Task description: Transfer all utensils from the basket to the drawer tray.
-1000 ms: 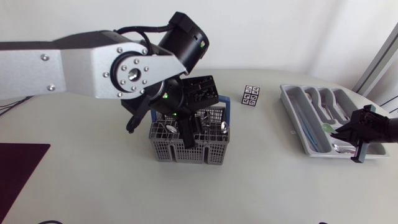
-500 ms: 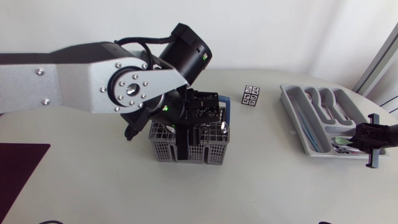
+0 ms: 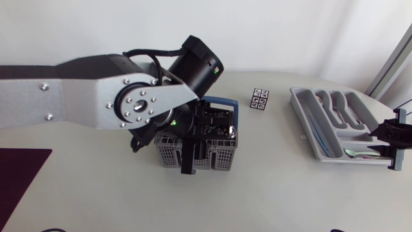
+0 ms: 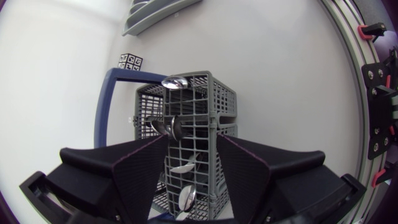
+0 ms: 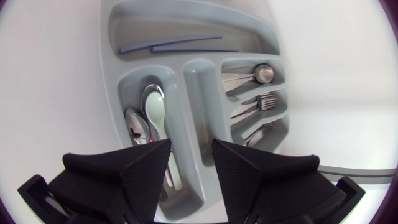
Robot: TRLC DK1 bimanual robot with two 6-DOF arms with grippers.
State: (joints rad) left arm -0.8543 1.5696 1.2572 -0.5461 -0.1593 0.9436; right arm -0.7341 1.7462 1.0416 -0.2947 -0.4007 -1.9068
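Checking left pincer (image 4: 191, 148) first: released, fingers spread, nothing held. Parked straight above the basket (image 4: 208, 93), pointing down into it, fingers straddling the middle cells.

Just ahead of the fingertips, inside the basket: a cluster of spoon bowls (image 4: 170, 126) poking above the grid. Closer to one finger than the other, not centred in the gap. One more spoon (image 4: 174, 81) at the basket's far corner, next to the blue handle (image 4: 106, 106). Lower spoons (image 4: 185, 168) deeper in a nearer cell, orientation unclear.

Upper ones standing bowl-up, so long axis upright, roughly in line with the pincer's approach. Looks like a straight drop plus a small sideways nudge toward the cluster, then a clench across the neck below the bowl. Risk, as judged: a grid wall between the fingers stopping one of them before closing.

Right pincer (image 5: 191, 149): also released and empty, well apart from the basket, hovering over the tray (image 5: 186, 68) on the counter (image 3: 270, 187). Already in the tray: spoons (image 5: 138, 124), forks (image 5: 266, 98), other pieces.

Nearer to the basket by far: left arm. So pick with left; carry toward the tray not yet begun.
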